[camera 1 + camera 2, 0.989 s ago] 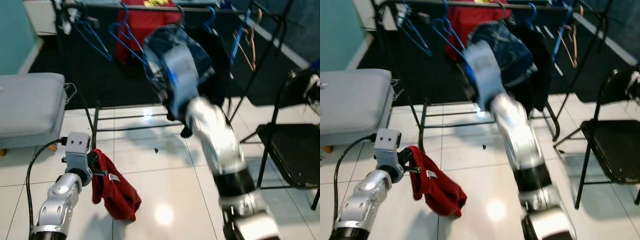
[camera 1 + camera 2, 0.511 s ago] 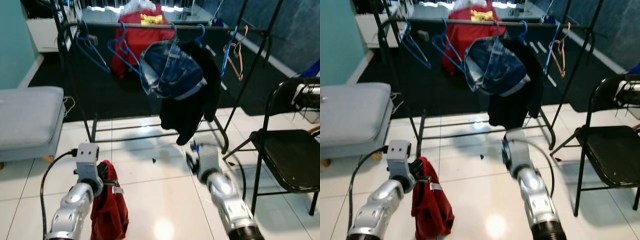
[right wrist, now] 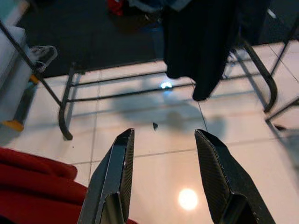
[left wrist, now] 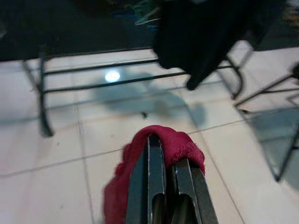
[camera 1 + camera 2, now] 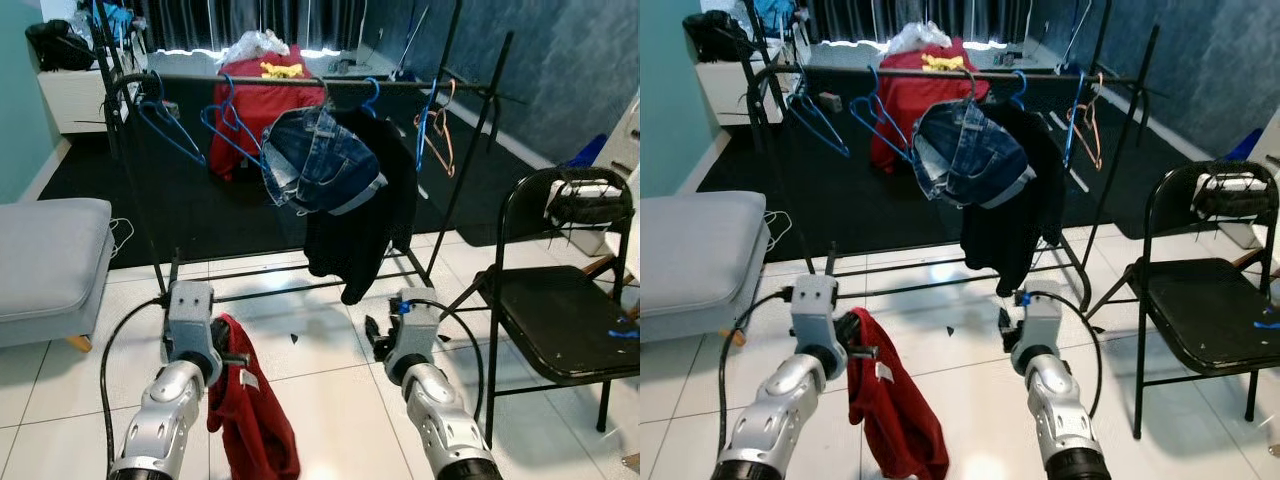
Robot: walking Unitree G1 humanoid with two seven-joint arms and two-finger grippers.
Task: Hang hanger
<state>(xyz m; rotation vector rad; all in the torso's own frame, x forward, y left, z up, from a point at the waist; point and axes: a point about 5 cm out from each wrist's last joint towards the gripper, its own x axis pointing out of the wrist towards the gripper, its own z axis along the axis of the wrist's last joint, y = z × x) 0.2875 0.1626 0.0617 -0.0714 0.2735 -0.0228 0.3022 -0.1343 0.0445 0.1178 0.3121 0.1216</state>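
My left gripper is low at the left, shut on a bunched red garment that hangs from it toward the floor. In the left wrist view its fingers pinch a fold of the red cloth. Low at the centre, my right gripper stands open with nothing between its fingers. Ahead is a black clothes rack. Denim shorts and a black garment hang from its rail. Bare blue hangers hang at its left end, and an orange hanger at its right.
A black folding chair stands at the right, with a dark bundle on its backrest. At the left is a grey padded bench. The rack's lower bars cross the white tile floor ahead. Red cloth lies behind the rack.
My right arm has come down from the rack rail to a low spot in front of me. The denim shorts stay hanging on the rail. The camera has tilted up.
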